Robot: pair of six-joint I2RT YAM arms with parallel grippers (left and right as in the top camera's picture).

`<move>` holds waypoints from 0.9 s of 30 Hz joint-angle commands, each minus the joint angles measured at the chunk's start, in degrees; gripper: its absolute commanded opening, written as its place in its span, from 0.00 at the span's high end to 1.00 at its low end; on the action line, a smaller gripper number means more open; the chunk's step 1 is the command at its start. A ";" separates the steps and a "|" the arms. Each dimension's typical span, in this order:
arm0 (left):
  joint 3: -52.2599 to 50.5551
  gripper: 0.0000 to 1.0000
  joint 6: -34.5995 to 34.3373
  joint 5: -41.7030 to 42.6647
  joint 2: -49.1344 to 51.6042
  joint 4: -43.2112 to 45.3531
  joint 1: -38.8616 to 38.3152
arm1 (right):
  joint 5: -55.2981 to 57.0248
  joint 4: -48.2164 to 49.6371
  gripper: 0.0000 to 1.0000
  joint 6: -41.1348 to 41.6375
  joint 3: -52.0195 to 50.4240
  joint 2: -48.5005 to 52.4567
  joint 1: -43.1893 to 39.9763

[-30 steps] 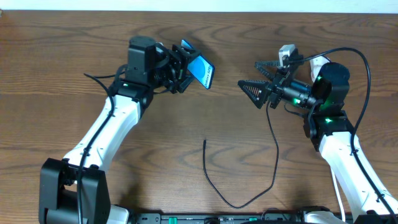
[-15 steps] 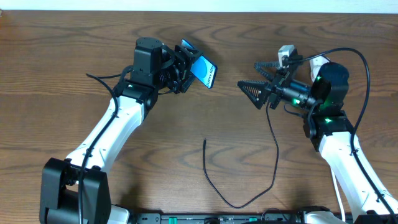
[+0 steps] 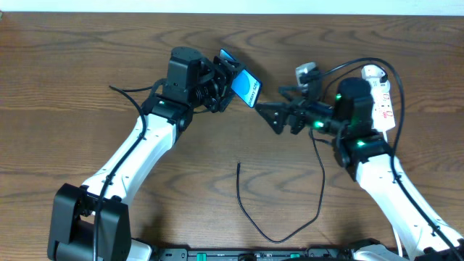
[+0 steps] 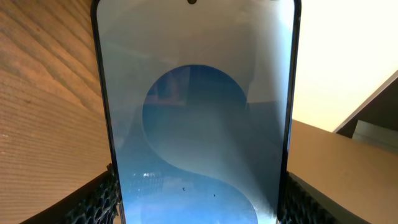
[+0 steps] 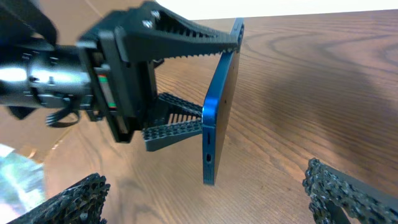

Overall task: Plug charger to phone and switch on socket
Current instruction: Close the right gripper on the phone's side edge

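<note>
Two arms reach toward each other over the wooden table (image 3: 72, 87) in the overhead view. The left gripper (image 3: 226, 81) is clamped on the phone (image 3: 246, 87), which is tilted with its blue screen partly facing up. The right gripper (image 3: 270, 98) sits just beside the phone's lower end, its jaws spread and holding nothing. The charger (image 3: 238, 174) lies on the table below them: its free tip is near the middle, and the thin black cable runs down, loops round and climbs toward the right arm. The socket (image 3: 384, 98), a white strip, lies at the far right, partly hidden behind that arm.

From the left wrist, the phone (image 4: 196, 124) fills about the middle half of the view, its screen pale grey-blue with a darker blue circle. A black ridged fingertip (image 4: 99, 199) presses each long edge low in the frame.

From the right wrist, the phone (image 5: 214, 112) is seen edge-on, its end face with a small opening turned toward the camera. The left gripper (image 5: 205, 81) grips it from the far side, one finger above and one below. The right arm's own fingertips (image 5: 68, 205) stand wide apart at the lower corners, with only bare table between them.
</note>
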 commanded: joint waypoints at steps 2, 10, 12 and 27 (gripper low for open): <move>0.55 0.93 1.11 -0.92 -1.60 0.07 0.04 | 9.53 -0.09 0.01 0.11 1.07 0.96 2.97; 0.55 0.92 1.09 -0.87 -1.60 -0.44 0.00 | 15.56 -1.36 0.01 0.87 1.07 1.03 4.44; 0.55 0.93 0.57 -0.90 -1.60 -1.03 -0.20 | 15.56 -1.25 0.01 1.09 1.07 1.14 4.48; 0.55 0.93 -1.73 -1.05 -1.60 -1.11 -2.01 | 16.37 -0.02 0.01 6.08 1.07 2.08 4.55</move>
